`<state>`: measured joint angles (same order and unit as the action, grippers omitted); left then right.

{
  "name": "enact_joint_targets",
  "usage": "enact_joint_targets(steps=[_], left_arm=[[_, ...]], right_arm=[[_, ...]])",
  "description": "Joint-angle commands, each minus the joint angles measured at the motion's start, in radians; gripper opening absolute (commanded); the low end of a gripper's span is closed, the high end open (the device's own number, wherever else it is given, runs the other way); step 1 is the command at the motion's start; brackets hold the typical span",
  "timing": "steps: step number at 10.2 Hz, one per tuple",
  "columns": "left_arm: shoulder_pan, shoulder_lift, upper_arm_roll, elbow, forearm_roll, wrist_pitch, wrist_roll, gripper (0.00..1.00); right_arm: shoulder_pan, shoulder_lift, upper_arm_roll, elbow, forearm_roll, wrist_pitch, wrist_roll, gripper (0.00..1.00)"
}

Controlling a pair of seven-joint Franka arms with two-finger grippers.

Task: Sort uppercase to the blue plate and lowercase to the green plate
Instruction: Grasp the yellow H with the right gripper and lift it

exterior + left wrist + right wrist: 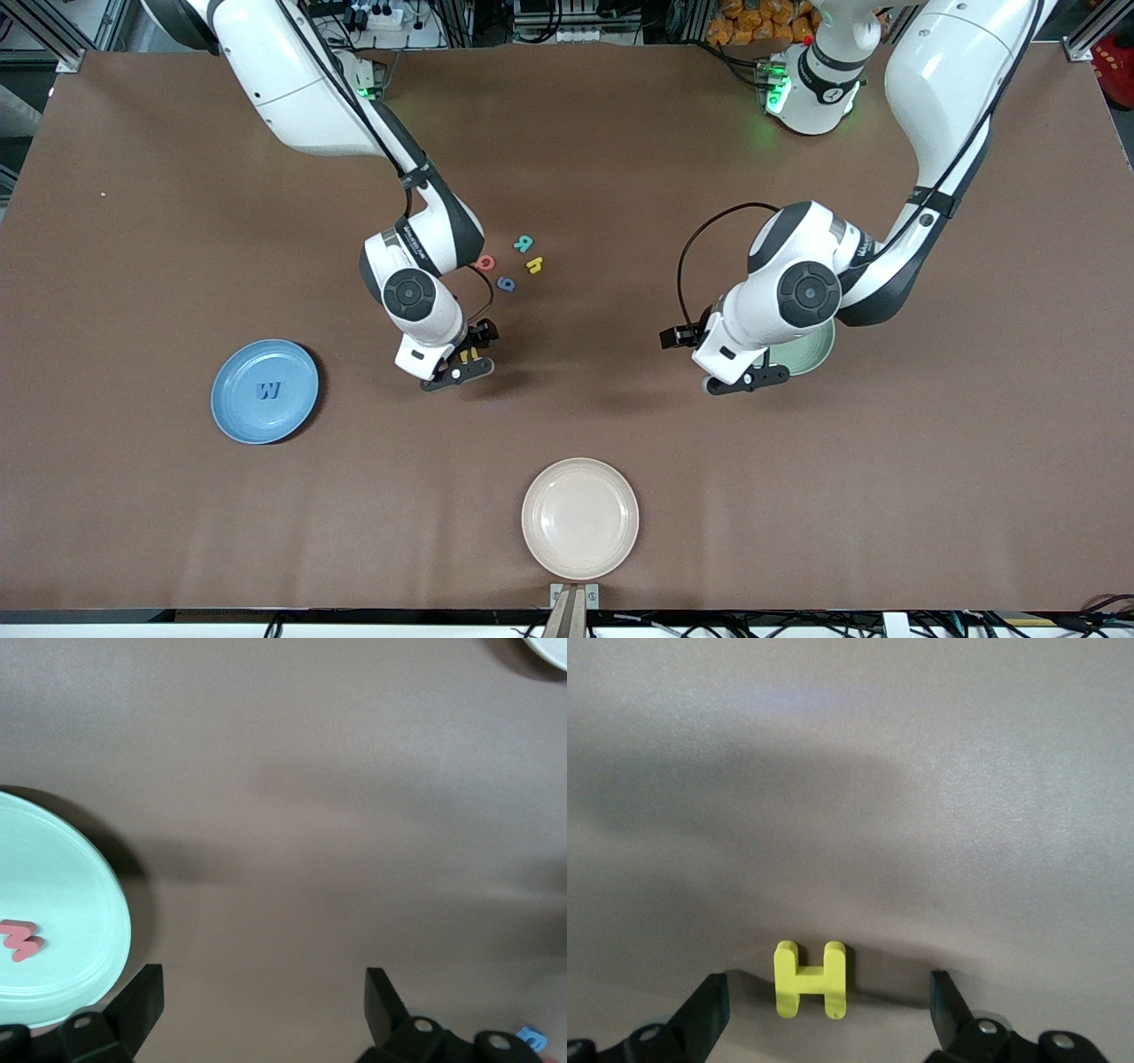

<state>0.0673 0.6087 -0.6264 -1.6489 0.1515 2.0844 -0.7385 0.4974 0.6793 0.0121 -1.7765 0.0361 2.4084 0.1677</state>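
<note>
Right gripper (824, 1014) open over yellow H (811, 980); left gripper (264, 1010) open beside green plate (80, 895), apparently idle

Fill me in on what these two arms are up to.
They are sorting foam letters onto plates. The right pincer stands open around the yellow H on the table, not yet gripping it. The left pincer is open and empty beside the green plate, which holds a red w. The blue plate holds a blue W. Four letters wait mid-table.
</note>
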Motion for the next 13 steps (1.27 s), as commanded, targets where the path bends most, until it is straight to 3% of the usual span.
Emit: enact_joint_targets(steps=[1, 10, 11, 12, 13], left_arm=[[-0.003, 0.006, 0.001, 0.012, -0.009, 0.005, -0.002, 1.00], [-0.001, 0.013, 0.002, 0.012, -0.009, 0.005, 0.001, 1.00], [-0.001, 0.013, 0.002, 0.014, -0.009, 0.005, 0.001, 1.00], [0.000, 0.011, 0.002, 0.014, -0.009, 0.005, 0.001, 1.00], [0.000, 0.013, 0.002, 0.014, -0.009, 0.005, 0.001, 1.00]], right_arm=[[0.013, -0.029, -0.009, -0.021, -0.016, 0.003, 0.051, 1.00], [0.029, -0.029, -0.009, -0.021, -0.016, 0.021, 0.070, 1.00], [0.026, -0.027, -0.009, -0.023, -0.015, 0.023, 0.070, 0.49], [0.024, -0.027, -0.009, -0.023, -0.013, 0.026, 0.072, 0.17], [0.024, -0.027, -0.009, -0.024, -0.013, 0.028, 0.072, 0.10]])
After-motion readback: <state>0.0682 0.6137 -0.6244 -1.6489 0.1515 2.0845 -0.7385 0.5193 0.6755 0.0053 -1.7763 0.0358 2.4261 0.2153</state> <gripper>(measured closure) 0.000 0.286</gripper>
